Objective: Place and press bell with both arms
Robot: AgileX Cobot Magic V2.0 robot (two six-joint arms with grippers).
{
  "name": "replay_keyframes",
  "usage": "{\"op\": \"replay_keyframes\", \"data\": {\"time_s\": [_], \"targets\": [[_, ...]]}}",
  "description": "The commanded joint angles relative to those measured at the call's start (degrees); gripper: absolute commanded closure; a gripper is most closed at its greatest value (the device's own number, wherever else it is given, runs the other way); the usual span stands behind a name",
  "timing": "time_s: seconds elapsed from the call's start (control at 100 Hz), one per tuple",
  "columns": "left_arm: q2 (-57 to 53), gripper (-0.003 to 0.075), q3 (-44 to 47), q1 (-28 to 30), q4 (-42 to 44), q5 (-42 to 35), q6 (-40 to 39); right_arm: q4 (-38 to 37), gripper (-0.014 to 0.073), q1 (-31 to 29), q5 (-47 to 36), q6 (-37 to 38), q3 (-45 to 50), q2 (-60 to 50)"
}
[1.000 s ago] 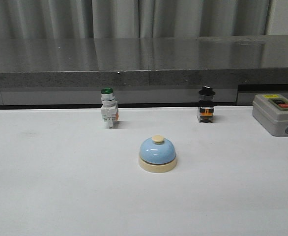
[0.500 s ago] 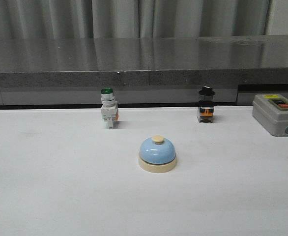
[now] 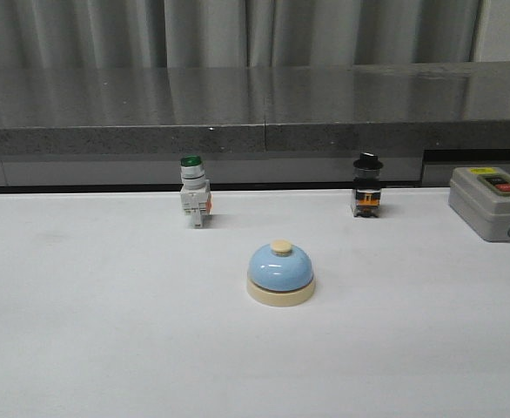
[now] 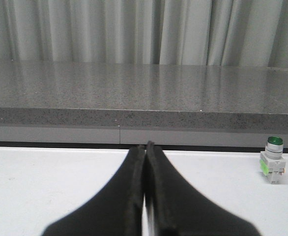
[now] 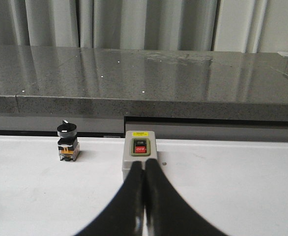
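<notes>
The bell (image 3: pixel 280 273), with a light-blue dome, cream base and cream button, stands upright on the white table near the middle in the front view. No arm shows in the front view. In the left wrist view my left gripper (image 4: pixel 145 146) is shut and empty, well above the table; the bell is out of that view. In the right wrist view my right gripper (image 5: pixel 144 162) is shut and empty, its tips in front of the grey on/off box (image 5: pixel 140 150); the bell's edge just shows at the left of that view.
A green-capped white switch (image 3: pixel 194 201) stands behind the bell to the left, also in the left wrist view (image 4: pixel 273 160). A black-capped switch (image 3: pixel 367 195) stands back right, also in the right wrist view (image 5: pixel 68 146). The grey on/off box (image 3: pixel 490 202) sits far right. A grey stone ledge (image 3: pixel 255 126) runs along the back.
The whole front view has shifted slightly right and down by a few pixels. Nothing on the table has moved relative to the rest.
</notes>
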Motion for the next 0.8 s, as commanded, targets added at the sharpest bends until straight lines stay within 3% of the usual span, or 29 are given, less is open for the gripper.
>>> {"op": "replay_keyframes", "data": {"time_s": [0.0,0.38,0.51,0.79], "targets": [[-1.68,0.0741,2.36,0.08,-0.1,-4.42,-0.35,-0.61,0.0654,-0.23,-0.62,-0.1,-5.47,2.88],[-1.68,0.0741,2.36,0.08,-0.1,-4.42,-0.35,-0.37,0.0654,-0.18,3.37,-0.1,-23.36,30.98],[-1.68,0.0741,2.36,0.08,-0.1,-4.42,-0.35,0.59,0.0654,0.75,8.16,-0.1,-31.99,41.39],[-1.68,0.0741,2.36,0.08,-0.1,-4.42,-0.35,1.83,0.0654,10.08,20.51,-0.1,-49.83,61.72]]}}
